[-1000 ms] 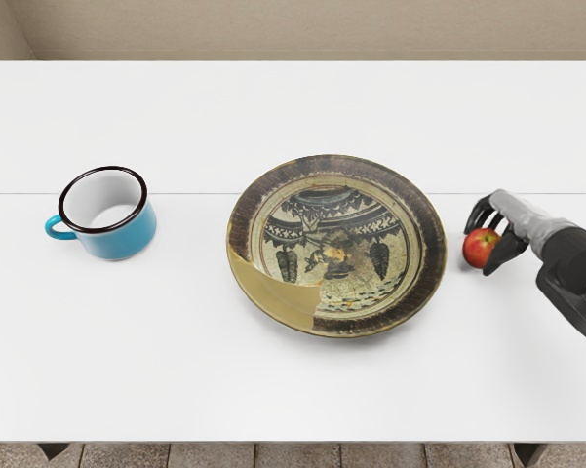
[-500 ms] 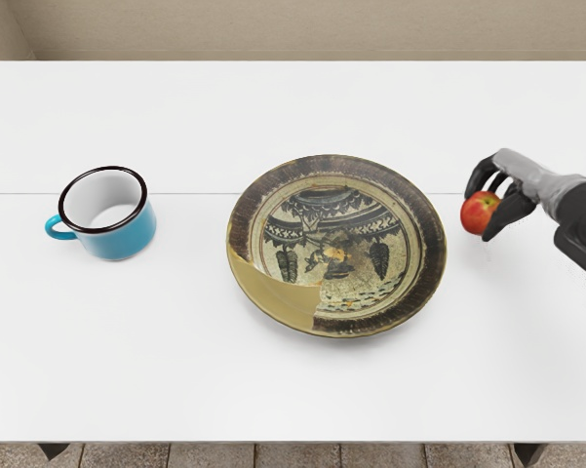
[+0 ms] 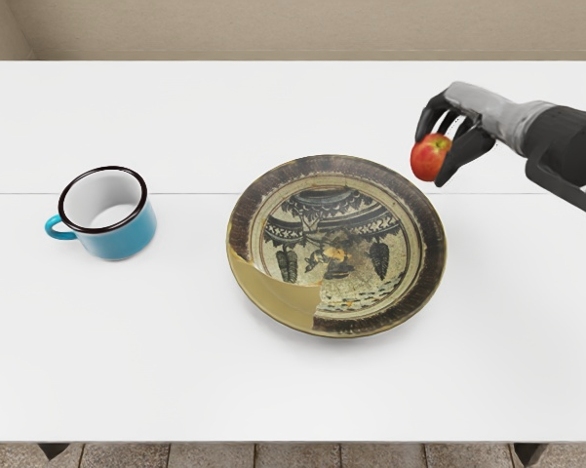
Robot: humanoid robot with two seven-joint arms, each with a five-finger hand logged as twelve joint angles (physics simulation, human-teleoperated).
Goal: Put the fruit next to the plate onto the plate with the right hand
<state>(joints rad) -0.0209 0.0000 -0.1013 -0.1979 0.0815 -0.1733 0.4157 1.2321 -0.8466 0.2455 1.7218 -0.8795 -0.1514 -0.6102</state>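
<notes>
The right robot hand [image 3: 456, 123] comes in from the right edge, its dark fingers [image 3: 463, 146] clamped on the apple [image 3: 430, 156] and holding it off the bench [image 3: 273, 390]. The apple is red with a yellowish patch near its top. It looks nearly round, so no long axis can be told, and its stem end cannot be made out. It shows just beside the far right rim of the patterned plate [image 3: 242, 229]. Nothing lies between apple and plate. A blue mug [image 3: 107, 216] stands upright well to the plate's left, handle pointing left
</notes>
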